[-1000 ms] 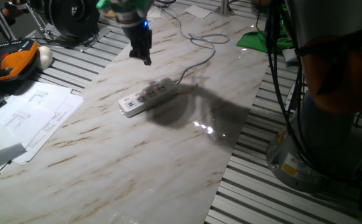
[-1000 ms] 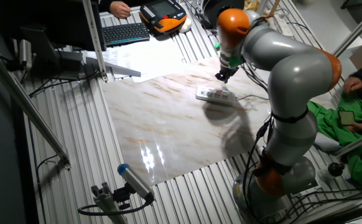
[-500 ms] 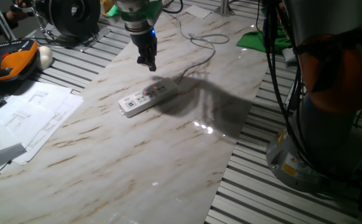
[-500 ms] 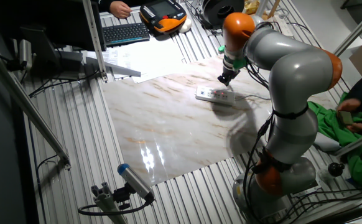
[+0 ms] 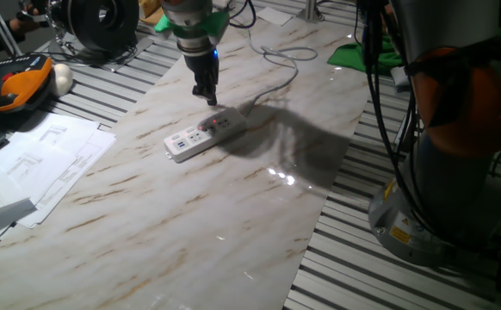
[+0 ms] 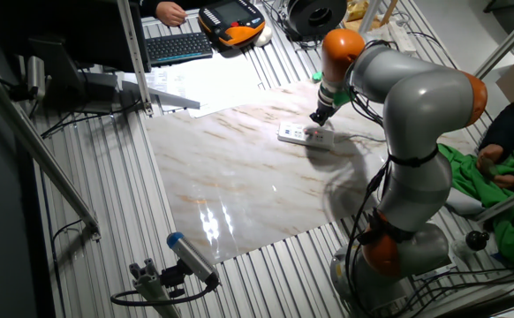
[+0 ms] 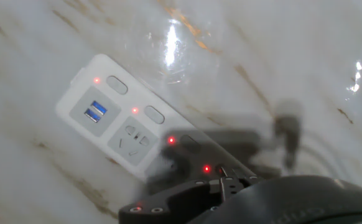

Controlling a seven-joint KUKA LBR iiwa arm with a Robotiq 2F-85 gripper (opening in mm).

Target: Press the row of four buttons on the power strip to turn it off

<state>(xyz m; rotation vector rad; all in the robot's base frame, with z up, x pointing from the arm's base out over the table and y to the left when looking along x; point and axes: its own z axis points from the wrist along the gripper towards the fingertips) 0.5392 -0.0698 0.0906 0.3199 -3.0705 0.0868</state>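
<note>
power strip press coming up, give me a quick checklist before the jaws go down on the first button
1. Power strip lying flat on the marble table: ok.
2. Buttons facing up and unobstructed: ok for the two oval ones clear in the hand view; the rest sit under the gripper's dark body.
3. Strip is on: ok, red lights glow beside the buttons.
4. Gripper over the strip's cable end: ok, it hangs just above that end.
5. Jaws open or shut: shut.
6. Cable clear of the press path: ok, it trails away from the strip's far end.
</note>
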